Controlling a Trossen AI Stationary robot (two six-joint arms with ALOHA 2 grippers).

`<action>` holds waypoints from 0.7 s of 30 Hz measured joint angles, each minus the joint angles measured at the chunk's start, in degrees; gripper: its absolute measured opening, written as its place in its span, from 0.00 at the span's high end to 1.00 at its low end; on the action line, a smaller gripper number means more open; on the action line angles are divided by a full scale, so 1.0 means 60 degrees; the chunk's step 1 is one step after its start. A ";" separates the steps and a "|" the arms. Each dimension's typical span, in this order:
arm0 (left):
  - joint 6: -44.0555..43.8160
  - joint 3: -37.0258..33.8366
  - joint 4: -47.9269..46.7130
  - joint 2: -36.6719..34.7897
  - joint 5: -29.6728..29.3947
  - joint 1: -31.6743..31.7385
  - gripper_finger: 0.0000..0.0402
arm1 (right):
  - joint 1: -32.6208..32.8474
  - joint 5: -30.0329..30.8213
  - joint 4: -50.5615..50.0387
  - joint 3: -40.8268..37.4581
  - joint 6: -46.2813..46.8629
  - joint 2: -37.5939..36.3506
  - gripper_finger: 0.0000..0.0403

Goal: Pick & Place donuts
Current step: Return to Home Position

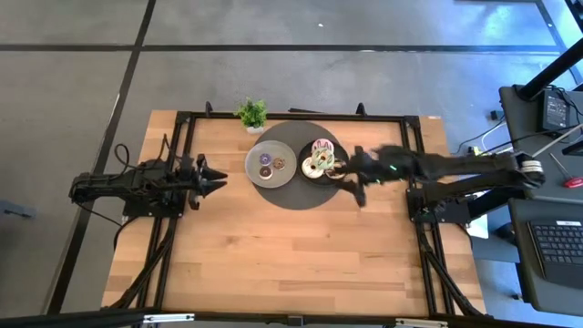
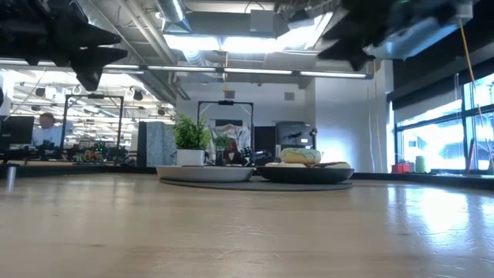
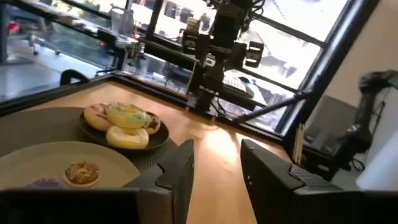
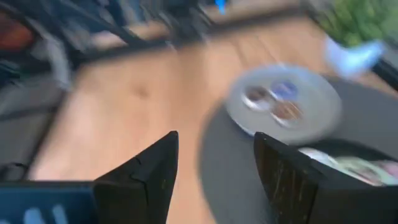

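Right gripper (image 4: 216,137), fingers wide and empty, hovers beside the black plate (image 3: 163,138) of big donuts (image 1: 319,162), small donuts (image 1: 271,164) on the white plate (image 1: 255,155); sorting looks done, so it should pull back home, while the left gripper (image 1: 219,179) waits open.

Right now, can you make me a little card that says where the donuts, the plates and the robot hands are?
light plate: three tiny donuts on it
black plate: big donuts piled on it, green one on top
mat: dark, round, under both plates
plant: at the table's far edge
left gripper: open, empty, left of the plates
right gripper: open, empty, by the black plate
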 joint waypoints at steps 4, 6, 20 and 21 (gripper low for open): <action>0.0574 0.0000 0.0185 0.0000 0.0159 0.0000 0.68 | 0.1237 0.0234 0.2493 -0.1835 -0.0072 -0.1656 0.48; 0.0799 0.0000 0.0329 -0.0004 0.0163 0.0000 0.68 | 0.1641 0.0203 0.2982 -0.2540 -0.0384 -0.2390 0.48; 0.0731 -0.1029 0.2077 -0.0007 0.0364 0.0018 0.68 | 0.2433 0.0234 0.4716 -0.4950 0.0665 -0.4428 0.48; 0.0684 -0.1031 0.1942 -0.0007 0.0276 0.0018 0.68 | 0.2433 0.0234 0.4974 -0.5165 0.0672 -0.4566 0.48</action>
